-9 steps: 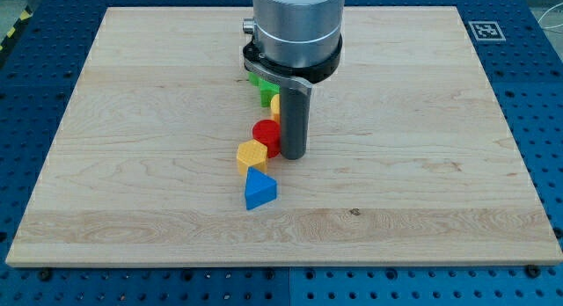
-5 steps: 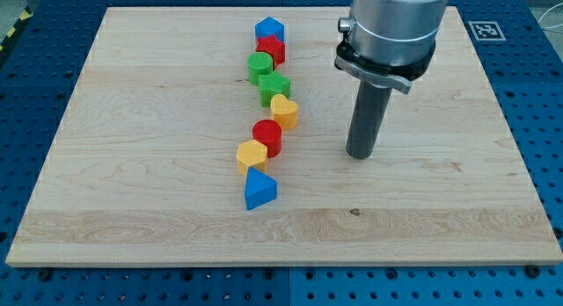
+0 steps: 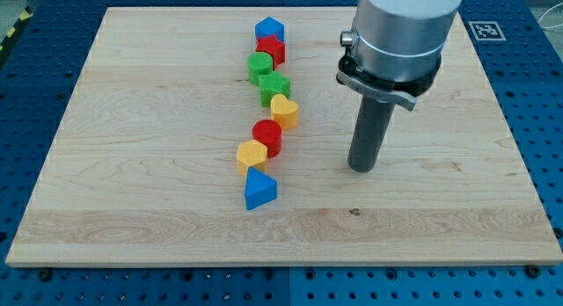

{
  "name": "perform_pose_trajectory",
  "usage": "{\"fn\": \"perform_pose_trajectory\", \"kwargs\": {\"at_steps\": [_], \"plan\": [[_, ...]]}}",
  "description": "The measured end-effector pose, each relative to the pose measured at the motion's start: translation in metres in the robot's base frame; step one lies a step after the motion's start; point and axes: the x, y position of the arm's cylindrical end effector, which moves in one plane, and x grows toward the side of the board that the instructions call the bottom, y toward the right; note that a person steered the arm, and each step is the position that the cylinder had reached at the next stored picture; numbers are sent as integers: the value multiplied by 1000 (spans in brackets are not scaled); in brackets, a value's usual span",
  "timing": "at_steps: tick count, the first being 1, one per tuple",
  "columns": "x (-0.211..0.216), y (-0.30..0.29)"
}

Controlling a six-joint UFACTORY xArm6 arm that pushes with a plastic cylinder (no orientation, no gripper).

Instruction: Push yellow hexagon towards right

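The yellow hexagon (image 3: 252, 156) lies near the board's middle, touching the red cylinder (image 3: 267, 136) at its upper right. The blue triangle (image 3: 259, 190) lies just below it. My tip (image 3: 361, 169) rests on the board well to the right of the yellow hexagon, apart from every block. The dark rod hangs from the large grey arm body at the view's top right.
A column of blocks runs up from the red cylinder: a yellow heart (image 3: 284, 110), a green block (image 3: 274, 87), a green cylinder (image 3: 259, 67), a red block (image 3: 273, 49) and a blue block (image 3: 269, 29). The wooden board (image 3: 132, 165) lies on a blue perforated table.
My tip has moved from beside the red cylinder far to the right, then slightly down the view. The blocks have not moved.
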Motion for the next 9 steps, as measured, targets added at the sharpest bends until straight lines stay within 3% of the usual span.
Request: {"fn": "perform_pose_trajectory", "kwargs": {"at_steps": [1,2,3,4,5,6,9], "plan": [[52,-2],[94,-43],[104,-118],[103,-197],[64,-253],[30,-265],[-7,-252]]}}
